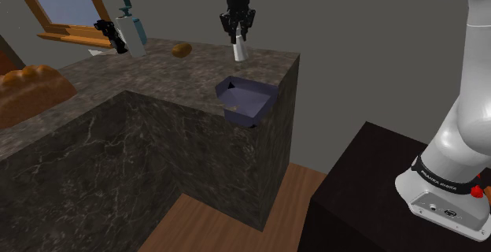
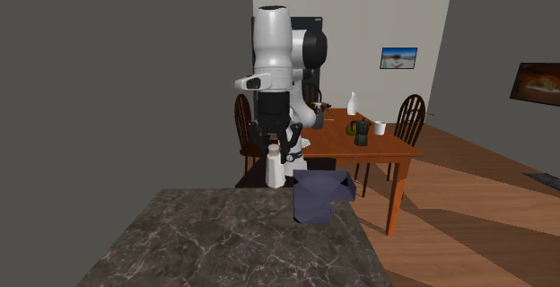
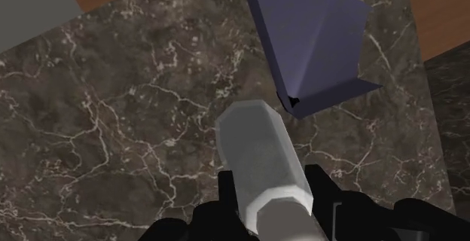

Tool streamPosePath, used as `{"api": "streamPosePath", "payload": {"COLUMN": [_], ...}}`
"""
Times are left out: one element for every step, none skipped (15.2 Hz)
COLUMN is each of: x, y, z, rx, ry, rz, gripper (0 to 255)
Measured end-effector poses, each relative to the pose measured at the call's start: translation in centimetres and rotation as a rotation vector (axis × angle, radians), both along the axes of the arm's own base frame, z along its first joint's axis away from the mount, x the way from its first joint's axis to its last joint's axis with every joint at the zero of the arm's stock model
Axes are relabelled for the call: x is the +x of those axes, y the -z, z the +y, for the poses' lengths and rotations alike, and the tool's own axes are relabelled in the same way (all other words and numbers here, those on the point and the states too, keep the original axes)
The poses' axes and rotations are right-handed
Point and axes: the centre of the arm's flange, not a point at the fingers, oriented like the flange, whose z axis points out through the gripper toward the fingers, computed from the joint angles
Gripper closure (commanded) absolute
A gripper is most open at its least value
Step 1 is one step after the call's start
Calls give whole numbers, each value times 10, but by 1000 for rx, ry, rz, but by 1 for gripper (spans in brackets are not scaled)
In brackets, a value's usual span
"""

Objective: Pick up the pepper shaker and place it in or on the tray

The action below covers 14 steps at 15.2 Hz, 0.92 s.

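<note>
Tool point(image 1: 238, 34) of the white arm hangs with its fingers pointing down over the far part of the dark, white-veined stone desk point(image 1: 118, 77), and it is closed on the pepper shaker point(image 1: 241, 50), a pale grey faceted piece. In the wrist view the tool point(image 3: 271, 183) has its two black fingers point(image 3: 320, 190) pressed on both sides of the pepper shaker point(image 3: 260, 153), with the veined desk point(image 3: 113, 126) behind. The lower end of the shaker is above the desk top, with a gap below it.

The tray point(image 1: 244, 115) is blue-violet with raised walls. It sits at the edge of the desk, near the shaker, on the side toward the stand. The wrist view gives the tray point(image 3: 301, 28) from above, with one corner just beside the shaker.

The shoulder view adds things at the back of the desk: a wooden-framed window point(image 1: 59, 6), a pale dispenser bottle point(image 1: 130, 24), a small brown rounded thing point(image 1: 182, 50) and a bread loaf point(image 1: 27, 85) at that view's left.

The second exterior view looks across the desk point(image 2: 233, 240) at the tool point(image 2: 274, 153), the pepper shaker point(image 2: 274, 170) and the tray point(image 2: 314, 200). Behind them it gives a wooden dining table point(image 2: 377, 146) with chairs, carrying a white bottle point(image 2: 353, 104), a dark pot point(image 2: 362, 133) and a white mug point(image 2: 380, 127).
</note>
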Motion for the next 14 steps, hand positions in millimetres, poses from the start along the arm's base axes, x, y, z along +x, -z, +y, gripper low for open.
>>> {"api": "streamPosePath", "payload": {"x": [0,0,0,-4,-11,-19,-27,-36,-44,-50,-61,-69,-78,-89], "y": [-5,-11,-14,-17,-20,-20,-21,-22,-22,-27,-27,-31,-33,-34], "z": [-1,-1,0,3,11,19,28,36,45,57,67,77,84,93], "rx": [0,0,0,0,0,0,0,0,0,0,0,0,0,0], "ry": [0,0,0,0,0,0,0,-1,-1,-1,-1,-1,-1,-1], "rz": [0,0,0,0,0,0,0,1,0,0,0,0,0,1], "gripper": [255,255,255,255,255,255,255,255,255,255,255,255,255,255]}}
